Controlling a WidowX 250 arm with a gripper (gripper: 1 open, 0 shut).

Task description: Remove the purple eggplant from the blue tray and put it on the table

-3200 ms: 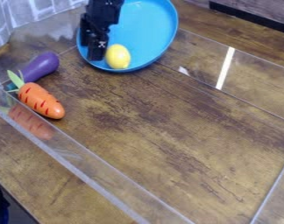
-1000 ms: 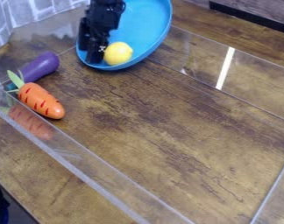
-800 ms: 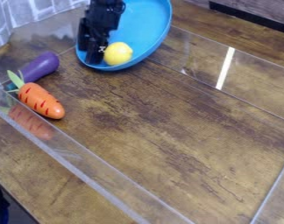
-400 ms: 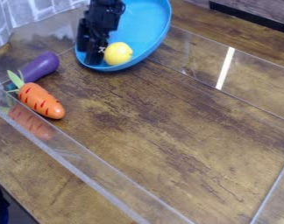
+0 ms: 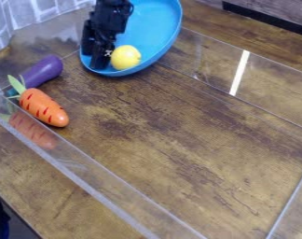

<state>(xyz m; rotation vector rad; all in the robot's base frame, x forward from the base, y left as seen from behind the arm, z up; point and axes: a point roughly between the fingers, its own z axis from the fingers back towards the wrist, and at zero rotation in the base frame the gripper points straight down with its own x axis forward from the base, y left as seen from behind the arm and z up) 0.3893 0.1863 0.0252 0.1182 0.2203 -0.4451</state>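
Observation:
The purple eggplant lies on the table, just left of the blue tray and apart from it. My black gripper points down over the tray's left rim, its fingers spread apart with nothing visibly between them. Whether a finger touches the rim is hidden by the hand. Inside the tray a yellow lemon rests near the front rim, right beside the gripper. The tray looks tipped, with its far side raised.
An orange carrot with a green top lies on the table in front of the eggplant. Clear acrylic edging runs along the table's left and near sides. A bright glare streak marks the wood at right.
Since the earliest frame the tray has shifted a little left and tipped, and the lemon has slid slightly. Over the last second nothing has moved.

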